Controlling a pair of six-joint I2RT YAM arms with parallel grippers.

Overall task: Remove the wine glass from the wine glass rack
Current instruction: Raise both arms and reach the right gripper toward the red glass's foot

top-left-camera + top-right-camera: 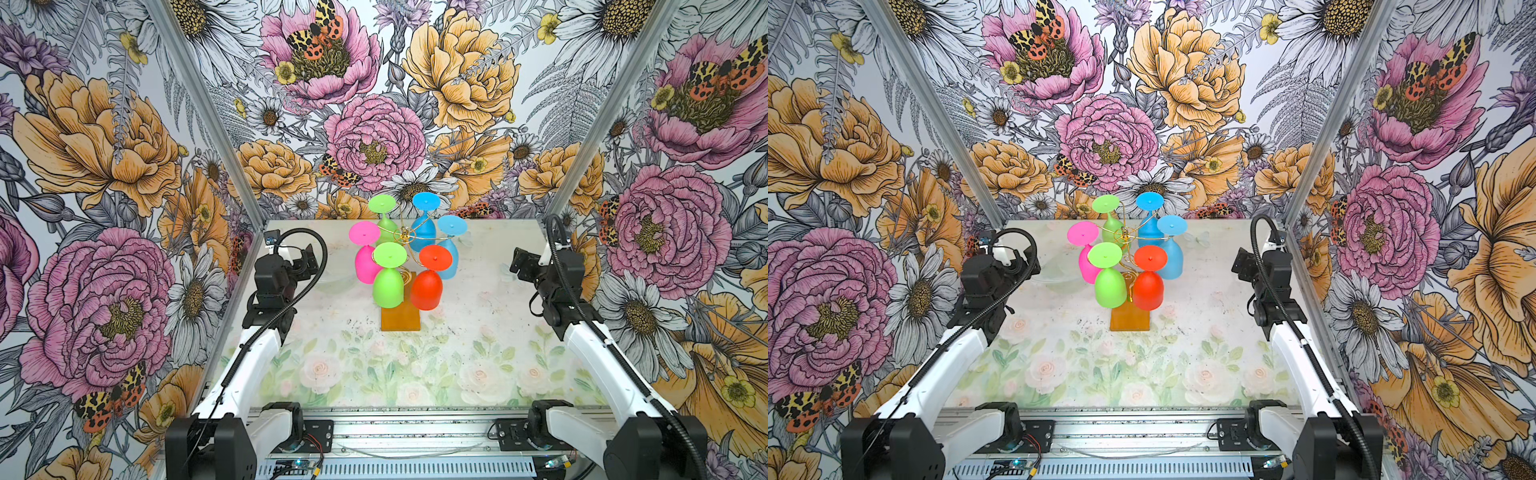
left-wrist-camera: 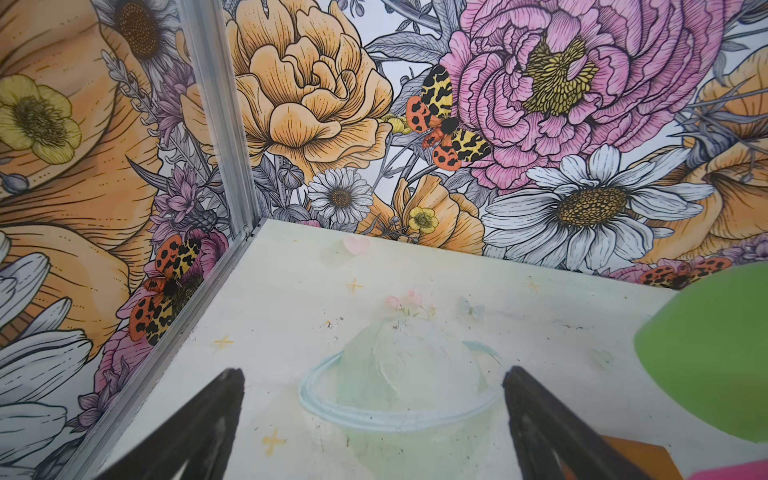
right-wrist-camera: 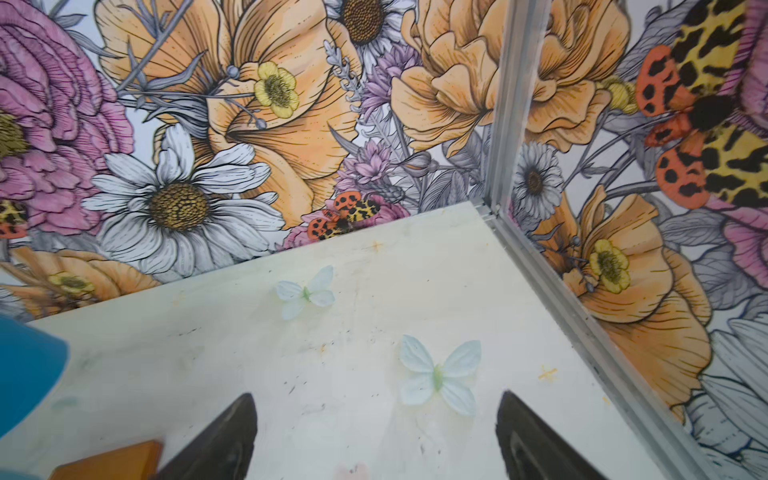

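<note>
Gold wire curls out from the stem of the wine glass rack [image 1: 401, 320], which stands on its amber base mid-table [image 1: 478, 332]. Six glasses hang on it foot-up and bowl-down, so each long axis runs vertical. The left gripper [image 1: 311, 259] sits at the rack's 9 o'clock, jaws spread and empty, with the pink wine glass [image 1: 365, 266] at its own 3 o'clock. The right gripper [image 1: 516, 261] sits at the rack's 3 o'clock, likewise released with nothing between the jaws, and the blue wine glass [image 1: 451, 262] is at its 9 o'clock. The left looks slightly nearer, so I judge the pink glass the likelier pick. Both top views show the whole tree. The left wrist view catches a green wine glass [image 2: 706, 353] at its edge, a bit of the pink one and part of the base, the right wrist view two blue bowls in part and part of the base, and neither shows the wire.
</note>
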